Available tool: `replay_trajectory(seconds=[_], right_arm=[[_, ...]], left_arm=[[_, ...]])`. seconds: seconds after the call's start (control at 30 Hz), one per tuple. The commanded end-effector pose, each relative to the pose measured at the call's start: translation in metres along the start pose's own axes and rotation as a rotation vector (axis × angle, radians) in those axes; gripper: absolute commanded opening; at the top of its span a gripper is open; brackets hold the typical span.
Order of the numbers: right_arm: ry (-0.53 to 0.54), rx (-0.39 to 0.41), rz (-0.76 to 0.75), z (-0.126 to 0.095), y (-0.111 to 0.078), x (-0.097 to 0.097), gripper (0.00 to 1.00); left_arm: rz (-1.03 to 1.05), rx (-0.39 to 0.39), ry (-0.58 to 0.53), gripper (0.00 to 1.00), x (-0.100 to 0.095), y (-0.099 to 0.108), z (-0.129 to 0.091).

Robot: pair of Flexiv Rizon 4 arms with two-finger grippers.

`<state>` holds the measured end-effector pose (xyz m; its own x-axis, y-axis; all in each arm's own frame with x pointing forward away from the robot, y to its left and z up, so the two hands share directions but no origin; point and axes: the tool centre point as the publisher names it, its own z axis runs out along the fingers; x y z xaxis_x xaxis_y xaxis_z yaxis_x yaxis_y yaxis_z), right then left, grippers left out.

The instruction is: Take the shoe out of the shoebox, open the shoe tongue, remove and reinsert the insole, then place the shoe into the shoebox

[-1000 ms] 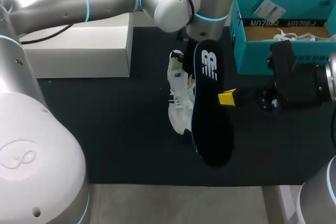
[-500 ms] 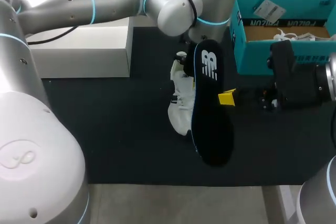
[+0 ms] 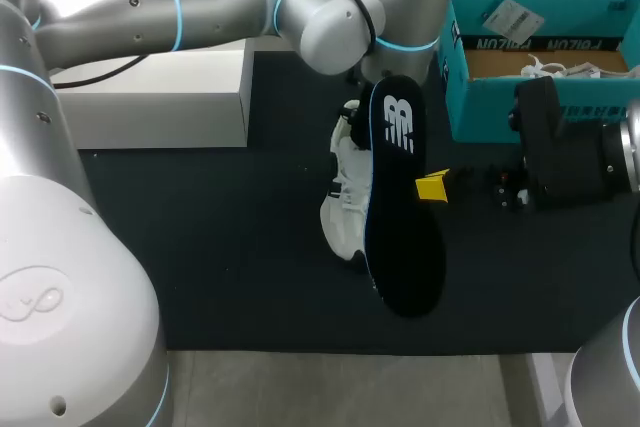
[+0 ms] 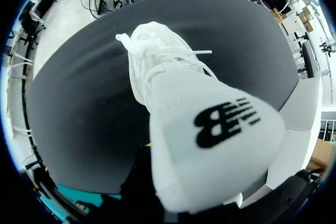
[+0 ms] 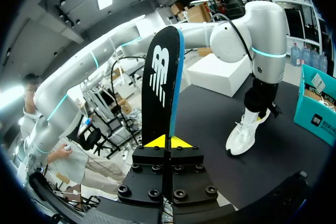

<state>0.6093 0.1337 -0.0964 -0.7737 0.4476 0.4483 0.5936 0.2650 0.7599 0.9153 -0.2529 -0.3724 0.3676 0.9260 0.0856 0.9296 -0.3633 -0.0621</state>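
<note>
A white shoe [image 3: 347, 197] stands tilted on the black mat [image 3: 220, 247], toe down and heel up. My left gripper [image 3: 356, 115] is shut on its tongue; in the right wrist view this gripper [image 5: 261, 107] shows above the shoe [image 5: 242, 134]. In the left wrist view the shoe's tongue [image 4: 210, 129] fills the foreground and hides the fingers. My right gripper [image 3: 432, 187] is shut on the black insole [image 3: 400, 207], held in the air just right of the shoe. The insole [image 5: 164, 85] stands upright out of the yellow tips [image 5: 168, 141].
The teal shoebox [image 3: 520, 102] sits at the back right with white laces [image 3: 560, 69] showing inside, and appears beside my right gripper [image 5: 317, 114]. A white box [image 3: 160, 97] stands at the back left behind my left arm. Open mat lies left of and in front of the shoe.
My left arm has shifted a little to the right, bringing the shoe closer under the insole. The right gripper and insole have stayed in place.
</note>
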Motion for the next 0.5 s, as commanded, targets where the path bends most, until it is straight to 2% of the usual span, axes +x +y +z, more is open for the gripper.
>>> replay_trajectory(seconds=[0.03, 0.13, 0.17, 0.2, 0.23, 0.27, 0.5], right_arm=[[-0.007, -0.004, 0.001, 0.001, -0.003, 0.003, 0.0], [-0.007, -0.004, 0.001, 0.001, -0.003, 0.003, 0.0], [-0.007, -0.004, 0.001, 0.001, -0.003, 0.003, 0.0], [-0.007, -0.004, 0.001, 0.001, -0.003, 0.003, 0.0], [-0.007, -0.004, 0.001, 0.001, -0.003, 0.003, 0.0], [-0.007, -0.004, 0.001, 0.001, -0.003, 0.003, 0.0], [-0.007, -0.004, 0.001, 0.001, -0.003, 0.003, 0.0]], left_arm=[[-0.006, 0.003, 0.011, 0.0, -0.004, 0.0, 0.0], [-0.025, 0.007, 0.003, 0.0, -0.005, -0.001, 0.0], [-0.025, 0.008, 0.0, 0.19, -0.005, -0.001, 0.0], [-0.029, 0.01, -0.002, 0.5, -0.005, -0.001, -0.001], [-0.034, 0.007, -0.007, 0.95, -0.005, -0.001, -0.002], [-0.04, 0.003, -0.013, 1.0, -0.005, -0.002, -0.003], [-0.122, -0.01, -0.077, 1.0, 0.0, -0.005, -0.014]])
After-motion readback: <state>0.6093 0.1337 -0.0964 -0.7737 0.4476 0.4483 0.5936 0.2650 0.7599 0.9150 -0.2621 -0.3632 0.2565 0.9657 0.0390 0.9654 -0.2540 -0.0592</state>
